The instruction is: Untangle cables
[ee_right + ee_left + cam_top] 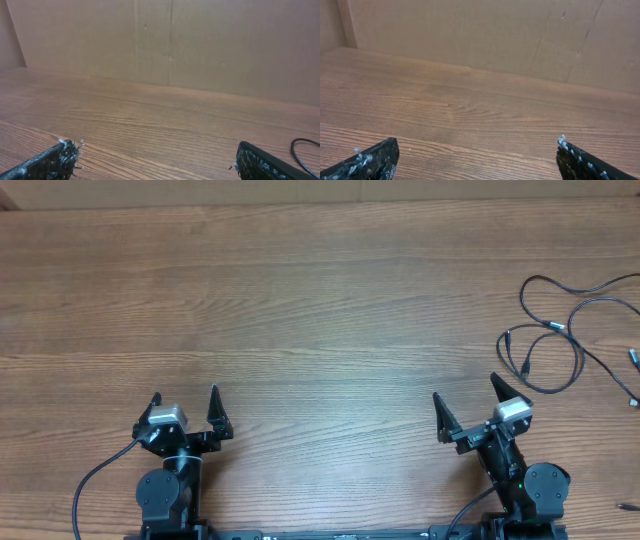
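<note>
Black cables (553, 326) lie in loose loops by the right edge of the bench (300, 300); left tool (185, 394) and right tool (465, 387) gape wide, empty.

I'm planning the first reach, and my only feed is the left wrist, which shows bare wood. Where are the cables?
Observer: Overhead, the cables lie in loose loops at the far right of the table, ahead and to the right of the right gripper.
Operator: Is either gripper holding anything?
Observer: No. The left gripper and the right gripper are both open and empty, clear of the cables.
Operator: Does the right wrist see them?
Observer: Only the edge of one cable loop, at its lower right corner.
</note>
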{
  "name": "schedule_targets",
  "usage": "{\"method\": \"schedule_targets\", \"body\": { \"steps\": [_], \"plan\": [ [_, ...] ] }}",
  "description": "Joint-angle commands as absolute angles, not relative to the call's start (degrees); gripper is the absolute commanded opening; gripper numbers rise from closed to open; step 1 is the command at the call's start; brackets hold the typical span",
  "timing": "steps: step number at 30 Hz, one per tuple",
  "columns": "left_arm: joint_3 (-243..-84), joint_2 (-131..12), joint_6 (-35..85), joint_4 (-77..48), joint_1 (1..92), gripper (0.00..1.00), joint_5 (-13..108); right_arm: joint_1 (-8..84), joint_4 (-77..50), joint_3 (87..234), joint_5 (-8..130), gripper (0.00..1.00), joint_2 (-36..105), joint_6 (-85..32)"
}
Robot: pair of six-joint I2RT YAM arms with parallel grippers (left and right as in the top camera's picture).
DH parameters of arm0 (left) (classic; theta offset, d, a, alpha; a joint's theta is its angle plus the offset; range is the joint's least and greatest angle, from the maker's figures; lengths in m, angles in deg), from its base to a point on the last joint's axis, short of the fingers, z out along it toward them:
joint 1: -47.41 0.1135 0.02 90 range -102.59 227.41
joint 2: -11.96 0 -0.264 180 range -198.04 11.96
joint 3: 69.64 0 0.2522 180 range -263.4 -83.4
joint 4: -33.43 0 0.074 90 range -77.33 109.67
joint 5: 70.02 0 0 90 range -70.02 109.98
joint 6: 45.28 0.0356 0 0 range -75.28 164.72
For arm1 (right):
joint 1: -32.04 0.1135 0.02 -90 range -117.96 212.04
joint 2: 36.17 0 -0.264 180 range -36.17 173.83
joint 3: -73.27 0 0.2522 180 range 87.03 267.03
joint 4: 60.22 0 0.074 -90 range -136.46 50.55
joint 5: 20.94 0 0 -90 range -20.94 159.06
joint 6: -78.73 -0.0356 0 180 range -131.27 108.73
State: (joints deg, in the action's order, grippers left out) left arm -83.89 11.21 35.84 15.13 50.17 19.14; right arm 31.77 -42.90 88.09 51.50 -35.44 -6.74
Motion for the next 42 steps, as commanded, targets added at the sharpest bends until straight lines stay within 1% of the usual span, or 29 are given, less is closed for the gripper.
{"method": "schedule_targets", "body": {
  "steps": [1, 11, 15, 42],
  "plan": [
    [-83.7, 11.7, 35.3, 15.2, 50.4, 1.00, 19.8, 32.0, -42.9, 87.5, 52.3, 1.00, -36.0, -6.7],
    [-83.7, 11.7, 35.3, 15.2, 50.4, 1.00, 19.8, 32.0, -42.7, 87.5, 56.0, 1.00, -36.0, -6.8],
    [-83.7, 11.7, 35.3, 15.2, 50.4, 1.00, 19.8, 32.0, -42.4, 87.5, 57.9, 1.00, -36.0, -8.4],
    [-83.7, 11.7, 35.3, 15.2, 50.4, 1.00, 19.8, 32.0, -42.7, 87.5, 57.5, 1.00, -36.0, -8.4]
  ]
}}
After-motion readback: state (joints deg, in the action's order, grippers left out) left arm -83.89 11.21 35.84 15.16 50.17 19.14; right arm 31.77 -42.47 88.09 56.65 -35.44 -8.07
